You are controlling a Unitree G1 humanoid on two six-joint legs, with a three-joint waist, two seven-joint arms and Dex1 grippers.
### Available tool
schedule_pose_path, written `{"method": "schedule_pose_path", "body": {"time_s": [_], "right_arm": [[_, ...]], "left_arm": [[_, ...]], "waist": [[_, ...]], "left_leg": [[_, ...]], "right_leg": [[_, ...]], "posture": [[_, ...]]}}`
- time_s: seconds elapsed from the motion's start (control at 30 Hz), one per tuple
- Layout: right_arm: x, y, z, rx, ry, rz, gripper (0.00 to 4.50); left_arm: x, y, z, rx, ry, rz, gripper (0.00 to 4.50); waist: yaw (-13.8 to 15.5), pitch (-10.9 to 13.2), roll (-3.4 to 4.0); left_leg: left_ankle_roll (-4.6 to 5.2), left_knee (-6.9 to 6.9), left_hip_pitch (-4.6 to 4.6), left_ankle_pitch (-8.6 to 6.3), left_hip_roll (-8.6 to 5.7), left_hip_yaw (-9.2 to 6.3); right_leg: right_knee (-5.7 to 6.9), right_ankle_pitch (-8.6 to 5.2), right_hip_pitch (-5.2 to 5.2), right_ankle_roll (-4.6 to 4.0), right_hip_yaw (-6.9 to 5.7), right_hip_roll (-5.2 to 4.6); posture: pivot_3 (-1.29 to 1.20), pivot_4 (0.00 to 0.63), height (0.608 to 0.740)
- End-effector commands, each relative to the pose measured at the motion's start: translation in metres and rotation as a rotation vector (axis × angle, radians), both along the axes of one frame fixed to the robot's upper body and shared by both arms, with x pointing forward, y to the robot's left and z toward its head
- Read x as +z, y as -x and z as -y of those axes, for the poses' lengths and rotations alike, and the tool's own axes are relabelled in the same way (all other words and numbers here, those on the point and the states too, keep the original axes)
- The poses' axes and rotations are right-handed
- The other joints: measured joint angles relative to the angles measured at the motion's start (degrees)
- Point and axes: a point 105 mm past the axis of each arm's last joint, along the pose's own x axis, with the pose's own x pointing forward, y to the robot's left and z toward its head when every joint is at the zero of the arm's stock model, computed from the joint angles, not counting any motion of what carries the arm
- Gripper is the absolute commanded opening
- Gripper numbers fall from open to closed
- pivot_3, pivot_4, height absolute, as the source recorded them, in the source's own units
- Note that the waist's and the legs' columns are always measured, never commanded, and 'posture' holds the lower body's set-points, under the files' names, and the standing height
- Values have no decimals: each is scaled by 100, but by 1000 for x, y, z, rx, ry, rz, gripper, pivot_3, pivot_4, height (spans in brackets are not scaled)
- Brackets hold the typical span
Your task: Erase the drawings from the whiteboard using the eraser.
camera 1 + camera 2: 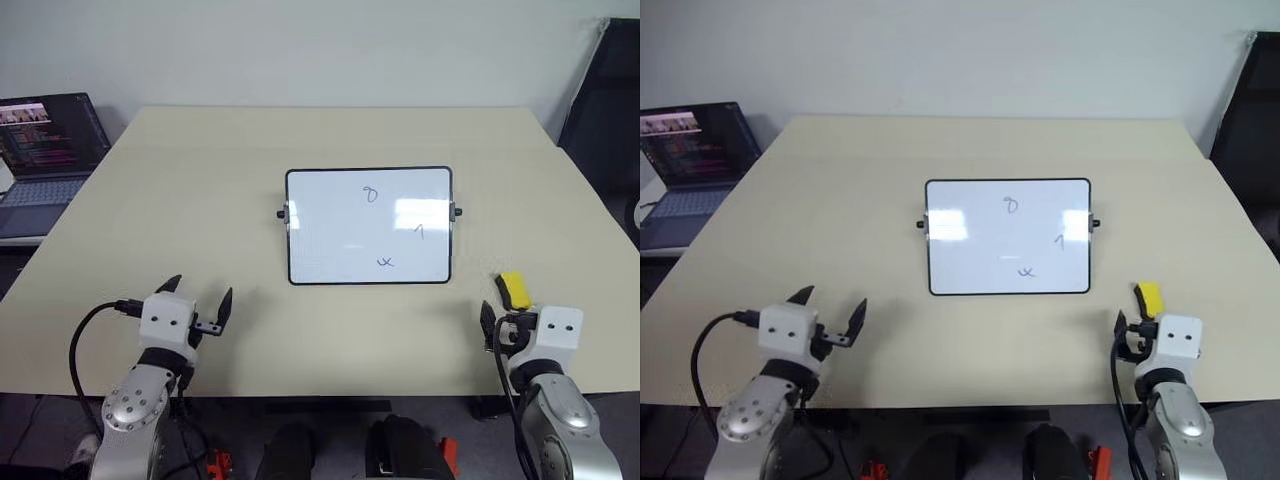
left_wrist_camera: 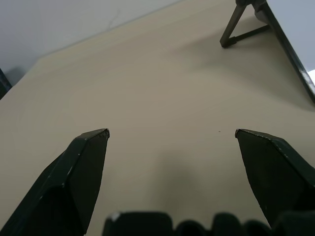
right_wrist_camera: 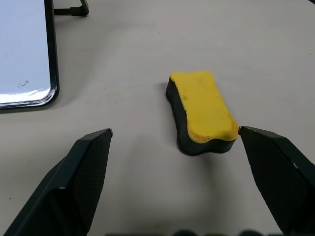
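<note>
On the beige table (image 1: 200, 190), near its middle, the whiteboard (image 1: 369, 226) is lying propped on a small stand, its thin black frame and side knobs showing at both edges. Three pen drawings (image 1: 371, 194) are sitting on its white face: a loop like an 8 near the far edge, a short tick toward the right side, and a squiggle near the edge closest to the robot. Glare is washing over patches of the board on the left and right.

To the right of the board, apart from it and close to the table's near edge, the eraser (image 1: 514, 290) is resting flat with its yellow top facing up and its dark base on the table. The right gripper (image 3: 174, 132) is hovering just behind it with its two black fingers spread wide, holding nothing; in the right wrist view the eraser is lying ahead of the gap between the fingers, closer to one of them, not touching either.

The left gripper (image 1: 200, 300) is hanging over the near left part of the table, fingers also standing wide apart and empty, well away from the board.

Off the table's far left corner, a laptop (image 1: 45, 160) is sitting open with its screen lit.
</note>
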Motion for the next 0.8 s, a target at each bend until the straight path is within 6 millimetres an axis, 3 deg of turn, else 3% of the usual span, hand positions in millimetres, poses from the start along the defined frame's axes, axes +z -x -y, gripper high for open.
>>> {"method": "schedule_pose_path", "body": {"time_s": [0.03, 0.17, 0.5, 0.8], "right_arm": [[13, 1, 0, -3, 11, 39, 4482], [12, 2, 6, -19, 22, 35, 4482], [18, -7, 31, -41, 67, 55, 4482], [18, -23, 32, -42, 36, 73, 4482]], "left_arm": [[20, 2, 8, -28, -6, 69, 4500], [12, 3, 12, -37, 7, 51, 4500], [16, -19, 25, -75, 24, 98, 4500], [22, -28, 38, -111, 32, 131, 4500]], "waist": [[9, -1, -1], [2, -1, -1], [3, -3, -3], [-1, -3, -4]], "left_leg": [[0, 1, 0, 0, 1, -1], [0, 1, 2, 0, 2, 3], [0, 1, 2, 0, -4, 7], [0, -1, 2, 0, -5, 7]], "right_leg": [[0, -1, 0, -2, 0, 0], [0, -2, 1, -3, 0, 0], [1, 4, 2, 7, -5, 11], [4, 21, 1, 32, -4, 12]], "posture": [[0, 150, 740], [0, 150, 740], [0, 150, 740], [0, 150, 740]]}}
